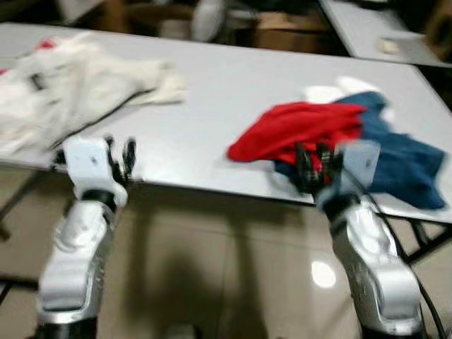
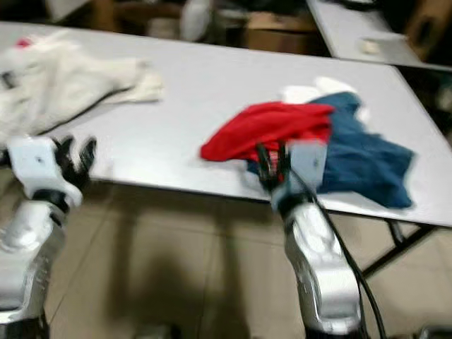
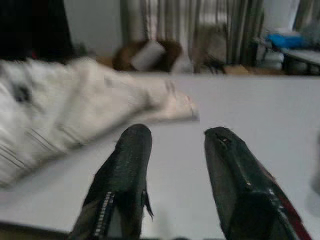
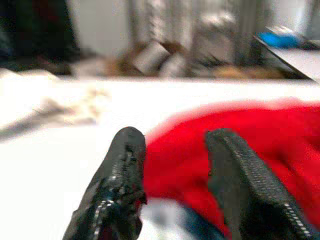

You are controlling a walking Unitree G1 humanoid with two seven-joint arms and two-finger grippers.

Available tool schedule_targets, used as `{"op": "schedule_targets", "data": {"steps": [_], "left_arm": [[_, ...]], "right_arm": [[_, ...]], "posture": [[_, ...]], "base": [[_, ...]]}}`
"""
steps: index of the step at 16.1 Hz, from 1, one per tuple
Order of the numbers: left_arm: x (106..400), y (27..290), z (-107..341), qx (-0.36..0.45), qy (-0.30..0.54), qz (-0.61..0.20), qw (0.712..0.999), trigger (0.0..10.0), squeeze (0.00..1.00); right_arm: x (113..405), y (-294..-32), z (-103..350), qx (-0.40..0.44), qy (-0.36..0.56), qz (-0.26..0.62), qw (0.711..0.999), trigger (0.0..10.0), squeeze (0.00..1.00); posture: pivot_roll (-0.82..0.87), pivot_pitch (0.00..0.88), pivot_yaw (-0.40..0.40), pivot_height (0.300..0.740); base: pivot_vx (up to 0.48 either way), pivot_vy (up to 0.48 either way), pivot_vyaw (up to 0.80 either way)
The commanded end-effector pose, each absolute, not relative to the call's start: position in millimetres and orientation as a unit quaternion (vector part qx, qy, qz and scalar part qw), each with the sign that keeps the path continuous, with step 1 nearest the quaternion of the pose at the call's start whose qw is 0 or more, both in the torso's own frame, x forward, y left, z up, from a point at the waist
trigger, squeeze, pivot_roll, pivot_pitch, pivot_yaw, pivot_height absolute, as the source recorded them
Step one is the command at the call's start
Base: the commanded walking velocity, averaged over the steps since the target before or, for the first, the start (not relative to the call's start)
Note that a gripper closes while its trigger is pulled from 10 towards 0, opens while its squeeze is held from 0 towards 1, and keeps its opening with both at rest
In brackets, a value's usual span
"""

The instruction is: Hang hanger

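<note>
A red garment [image 1: 300,131] lies crumpled on a blue one [image 1: 399,155] at the right of the white table [image 1: 212,99]. My right gripper [image 1: 314,161] is open at the table's front edge, just short of the red cloth [image 4: 240,150], fingers [image 4: 122,170] apart with nothing between them. A white garment [image 1: 70,88] is spread at the table's left. My left gripper [image 1: 121,157] is open at the front edge beside it, fingers [image 3: 127,165] empty, pointing across the tabletop toward the white cloth [image 3: 65,110]. I can make out no hanger.
A second table [image 1: 374,28] stands at the back right with cardboard boxes [image 1: 282,32] between. Tiled floor [image 1: 226,261] lies below the table edge. Black table legs [image 1: 424,244] cross under the right end.
</note>
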State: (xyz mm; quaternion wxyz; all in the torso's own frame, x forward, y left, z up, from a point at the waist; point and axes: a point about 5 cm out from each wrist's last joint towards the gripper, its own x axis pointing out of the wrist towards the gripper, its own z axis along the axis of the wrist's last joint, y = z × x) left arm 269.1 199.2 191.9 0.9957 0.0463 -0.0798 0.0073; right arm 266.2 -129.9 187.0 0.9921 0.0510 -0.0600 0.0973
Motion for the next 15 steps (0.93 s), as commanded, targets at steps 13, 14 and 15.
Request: {"op": "schedule_targets", "data": {"steps": [13,14,15], "left_arm": [[264,199,192,0.028,-0.077,0.04,0.996,10.0,1.0],[264,198,192,0.027,-0.079,0.04,0.996,10.0,1.0],[264,198,192,0.027,-0.08,0.04,0.996,10.0,1.0]], "right_arm": [[269,-137,170,-0.008,-0.047,0.07,0.996,10.0,1.0],[269,-140,166,-0.003,-0.035,0.071,0.997,10.0,1.0],[269,-141,165,-0.007,-0.033,0.07,0.997,10.0,1.0]], "posture": [[0.02,0.06,-0.036,0.74],[0.02,0.06,-0.036,0.74],[0.02,0.06,-0.036,0.74]], "base": [[0.0,0.0,0.8],[0.0,0.0,0.8],[0.0,0.0,0.8]]}}
